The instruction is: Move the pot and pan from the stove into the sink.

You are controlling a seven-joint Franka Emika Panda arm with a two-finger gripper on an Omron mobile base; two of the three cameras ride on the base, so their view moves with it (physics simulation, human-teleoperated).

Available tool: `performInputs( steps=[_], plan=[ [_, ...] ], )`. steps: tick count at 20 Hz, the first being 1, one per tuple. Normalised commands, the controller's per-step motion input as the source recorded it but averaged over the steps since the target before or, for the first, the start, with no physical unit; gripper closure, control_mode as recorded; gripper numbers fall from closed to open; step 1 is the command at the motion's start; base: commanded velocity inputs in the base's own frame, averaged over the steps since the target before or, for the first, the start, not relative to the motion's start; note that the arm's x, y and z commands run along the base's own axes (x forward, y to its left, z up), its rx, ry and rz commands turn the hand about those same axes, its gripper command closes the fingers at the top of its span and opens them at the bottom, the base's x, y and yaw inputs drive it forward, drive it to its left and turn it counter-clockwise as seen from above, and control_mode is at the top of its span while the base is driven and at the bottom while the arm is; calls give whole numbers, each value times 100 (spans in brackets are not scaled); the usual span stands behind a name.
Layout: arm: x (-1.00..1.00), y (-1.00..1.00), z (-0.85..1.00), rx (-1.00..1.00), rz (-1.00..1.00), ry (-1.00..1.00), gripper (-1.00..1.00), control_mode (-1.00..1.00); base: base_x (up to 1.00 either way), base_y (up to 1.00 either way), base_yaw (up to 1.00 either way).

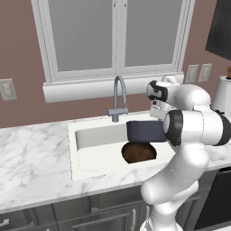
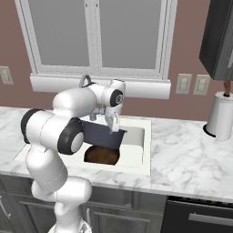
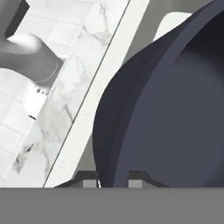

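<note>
My gripper (image 3: 112, 177) was clamped on the rim of the pot (image 2: 103, 134), which hung over the sink (image 1: 97, 169), above the pan (image 1: 139, 152) already lying in the basin. To finish well, I judged I should lower the pot beside the pan, clear of the faucet (image 1: 118, 97), and release only once it rested.

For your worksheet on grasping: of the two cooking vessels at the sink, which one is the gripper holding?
The dark blue-grey pot, clamped at its rim above the sink; the brown pan lies on the basin floor.
</note>
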Motion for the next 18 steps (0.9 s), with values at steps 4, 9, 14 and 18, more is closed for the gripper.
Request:
performInputs(
  steps=[4,9,14,18],
  plan=[
    [-7,-3,0,1,4,-10,100,-100,0,0,0],
    [-13,-19,-13,4,17,-32,100,-100,0,0,0],
    [-2,-11,-20,0,16,-36,100,-100,0,0,0],
    [-1,-7,-13,0,12,-24,100,-100,0,0,0]
  ],
)
